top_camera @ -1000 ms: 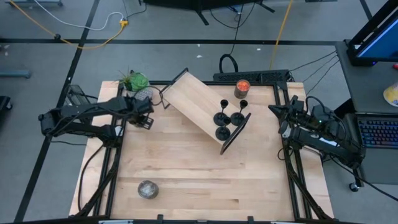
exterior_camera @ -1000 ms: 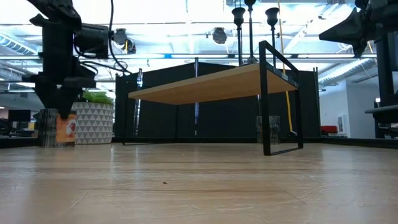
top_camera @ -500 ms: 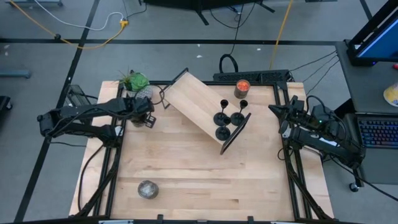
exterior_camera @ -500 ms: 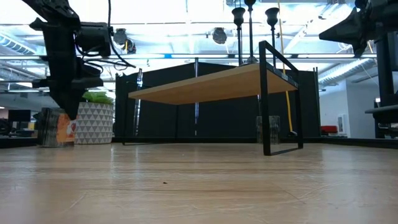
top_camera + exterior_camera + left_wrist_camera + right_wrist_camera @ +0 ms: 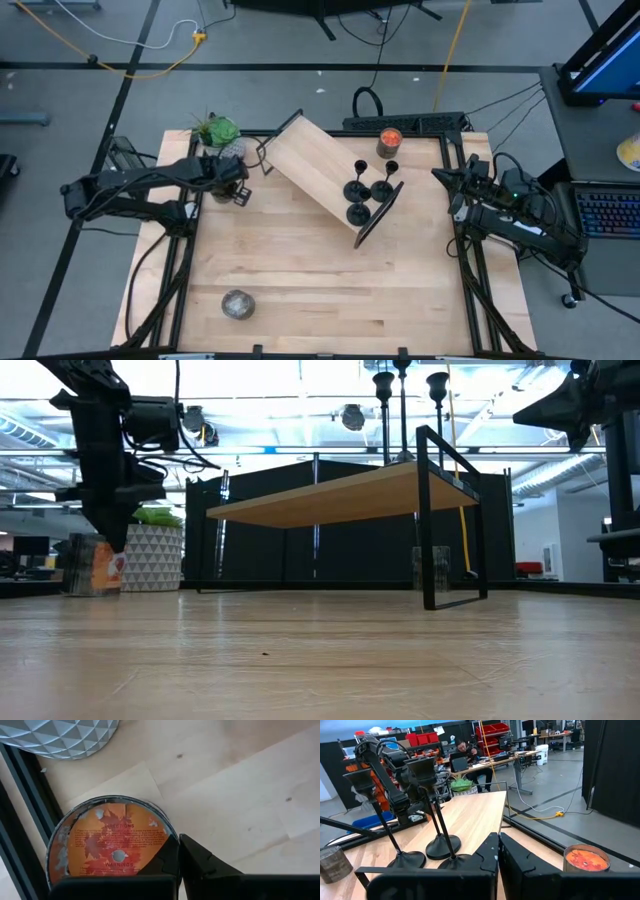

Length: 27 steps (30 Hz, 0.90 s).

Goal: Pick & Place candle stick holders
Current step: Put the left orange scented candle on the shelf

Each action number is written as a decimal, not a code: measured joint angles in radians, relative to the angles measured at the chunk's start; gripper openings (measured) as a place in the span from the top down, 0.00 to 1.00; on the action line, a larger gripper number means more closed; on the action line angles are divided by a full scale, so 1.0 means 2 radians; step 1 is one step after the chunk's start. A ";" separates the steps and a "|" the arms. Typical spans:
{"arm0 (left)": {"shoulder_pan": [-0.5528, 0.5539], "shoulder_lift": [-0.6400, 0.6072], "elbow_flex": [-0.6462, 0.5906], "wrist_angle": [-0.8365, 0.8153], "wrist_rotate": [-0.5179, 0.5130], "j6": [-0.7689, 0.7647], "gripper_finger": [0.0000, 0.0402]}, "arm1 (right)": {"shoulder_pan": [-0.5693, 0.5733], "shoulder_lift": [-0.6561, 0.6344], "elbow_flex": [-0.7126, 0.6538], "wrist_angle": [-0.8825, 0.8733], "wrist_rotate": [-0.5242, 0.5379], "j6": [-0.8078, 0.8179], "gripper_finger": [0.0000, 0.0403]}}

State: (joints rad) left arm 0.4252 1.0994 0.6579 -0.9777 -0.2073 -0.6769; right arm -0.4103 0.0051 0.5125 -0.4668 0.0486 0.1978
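Three black candle stick holders [image 5: 364, 190], slim stems on round flat bases with small cups on top, stand clustered on the wooden shelf [image 5: 318, 168], toward its 3 o'clock end (the shelf sits at the table's [image 5: 300, 290] 12 o'clock). The left gripper [image 5: 240, 196] hangs over at 10 o'clock, pointing down, fingers pressed together, pinching the rim of an orange-labelled candle jar [image 5: 112, 845] beside the potted plant [image 5: 217, 132]. The right gripper [image 5: 440, 175] waits at 2 o'clock, fingers together, holding nothing.
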 joint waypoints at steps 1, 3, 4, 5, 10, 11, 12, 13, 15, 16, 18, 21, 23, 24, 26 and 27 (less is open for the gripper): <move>0.000 0.000 0.003 -0.002 0.003 0.004 0.99 | 0.000 0.000 0.000 0.000 0.000 0.000 1.00; 0.000 0.002 0.011 -0.007 0.013 0.016 0.99 | 0.000 0.000 0.000 0.000 0.000 0.000 1.00; 0.000 0.002 0.014 -0.010 0.019 0.021 0.99 | 0.000 0.000 0.000 0.000 0.000 0.000 1.00; 0.000 0.002 0.019 -0.011 0.031 0.023 0.99 | 0.000 0.000 0.000 0.000 0.000 0.000 1.00; -0.005 0.001 0.031 -0.020 0.063 0.035 1.00 | 0.000 0.000 0.000 0.000 0.000 0.000 1.00; -0.008 0.001 0.034 -0.023 0.066 0.035 1.00 | 0.000 0.000 0.000 0.000 0.000 0.000 1.00; -0.012 0.001 0.038 -0.029 0.072 0.036 1.00 | 0.000 0.000 0.000 0.000 0.000 0.000 1.00; -0.017 0.001 0.044 -0.036 0.078 0.035 1.00 | 0.000 0.000 0.000 0.000 0.000 0.000 1.00; -0.028 0.001 0.060 -0.050 0.094 0.035 1.00 | 0.000 0.000 0.000 0.000 0.000 0.000 1.00; -0.036 0.001 0.071 -0.056 0.103 0.035 1.00 | 0.000 0.000 0.000 0.000 0.000 0.000 1.00; -0.054 0.001 0.097 -0.058 0.125 0.035 1.00 | 0.000 0.000 0.000 0.000 0.000 0.000 1.00; -0.088 0.001 0.147 -0.076 0.152 0.036 1.00 | 0.000 0.000 0.000 0.000 0.001 0.000 1.00; -0.112 0.001 0.185 -0.082 0.162 0.026 1.00 | 0.000 0.000 0.000 0.000 0.001 0.000 1.00; -0.123 0.001 0.207 -0.086 0.163 0.019 1.00 | 0.000 0.000 0.000 0.000 0.001 0.000 1.00; -0.143 0.001 0.250 -0.085 0.155 0.010 1.00 | 0.000 0.000 0.000 0.000 0.001 0.000 1.00; -0.150 0.005 0.272 -0.080 0.143 0.005 1.00 | 0.000 0.000 0.000 0.000 0.001 0.000 1.00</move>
State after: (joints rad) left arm 0.1249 1.1098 1.2020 -1.1382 0.0797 -0.6669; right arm -0.4103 0.0051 0.5125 -0.4664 0.0509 0.1974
